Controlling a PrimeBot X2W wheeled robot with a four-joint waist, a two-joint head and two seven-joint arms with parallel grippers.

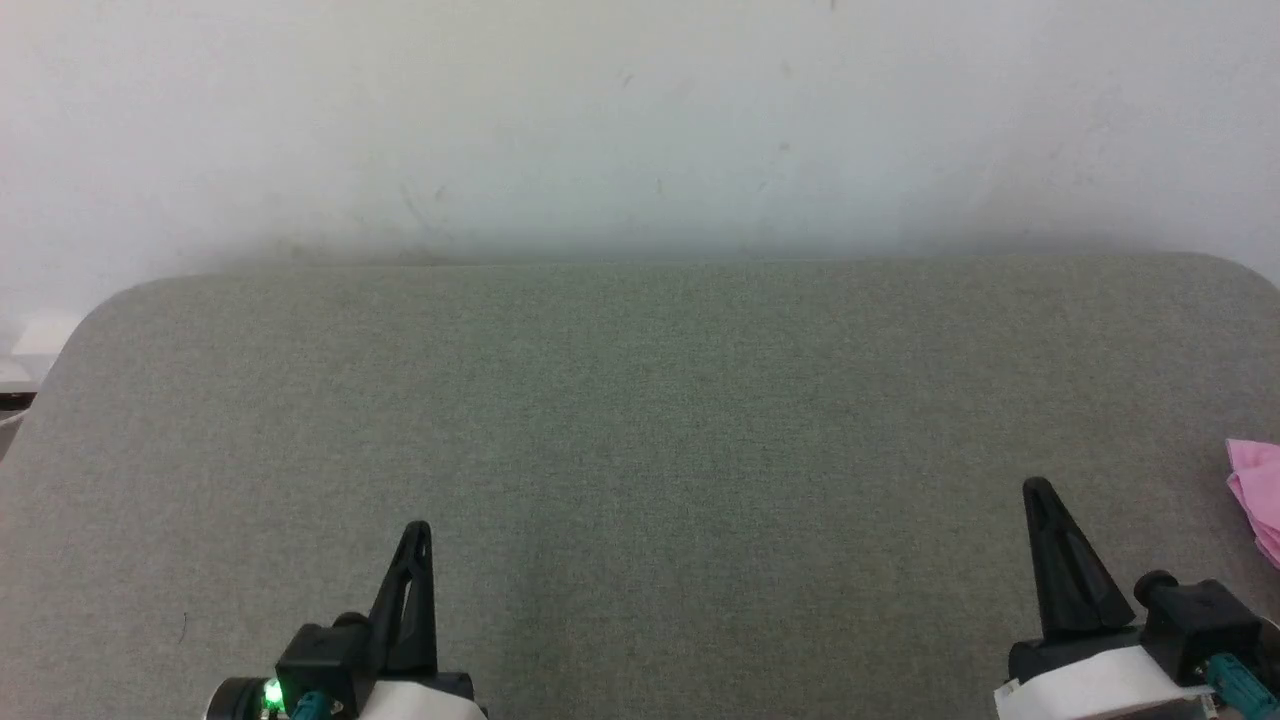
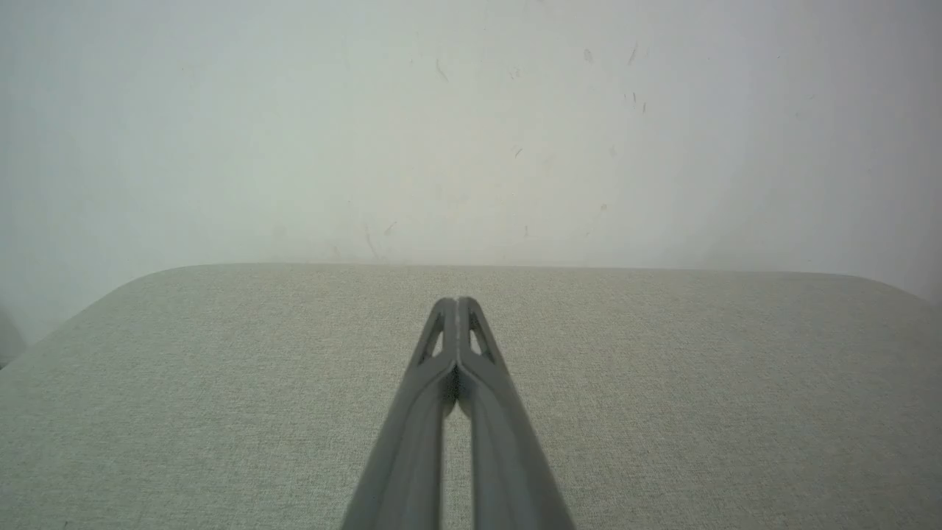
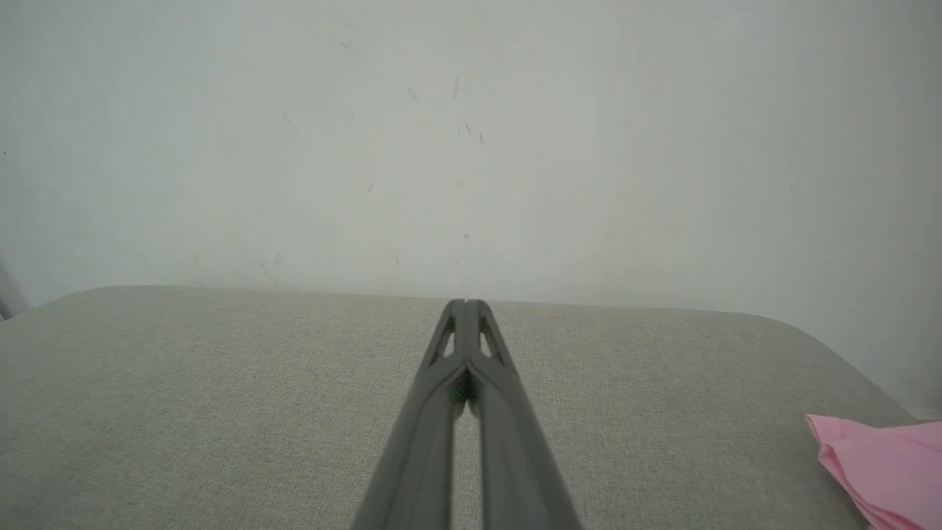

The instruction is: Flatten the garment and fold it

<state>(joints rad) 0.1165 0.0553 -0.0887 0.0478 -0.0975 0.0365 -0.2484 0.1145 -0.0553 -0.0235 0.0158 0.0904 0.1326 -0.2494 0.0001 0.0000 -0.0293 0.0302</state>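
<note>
Where the work surface (image 1: pixel 640 420) meets the wall (image 1: pixel 640 120), the contents stand as follows.

1. Garment (image 1: pixel 1258 495). Pink soft cloth, lying on the surface at its far right side and cut off by the picture edge in the head view. In the right wrist view it sits at the lower right (image 3: pixel 883 464), with layered folded edges and one corner pointing toward the middle of the surface. Too little shows to tell which part of it this is.

2. Left gripper (image 1: pixel 418 532). Two long dark fingers pressed together tip to tip, nothing between them. Placed at the lower left of the head view, over bare surface, pointing toward the wall. Well apart from the garment. The left wrist view (image 2: pixel 457 302) confirms the tips meet, with a narrow slit lower down between the fingers.

3. Right gripper (image 1: pixel 1038 490). Fingers likewise pressed together, pinching nothing (image 3: pixel 464 303). Placed at the lower right of the head view, near the garment, on its left, and not touching it.

4. Work surface. Grey-green woven fabric covering, with rounded far corners.

5. Wall. White, with faint scuffs and small dark marks.

6. Green light (image 1: pixel 272 692). Small and lit, on the dark housing at the base of the left gripper.
</note>
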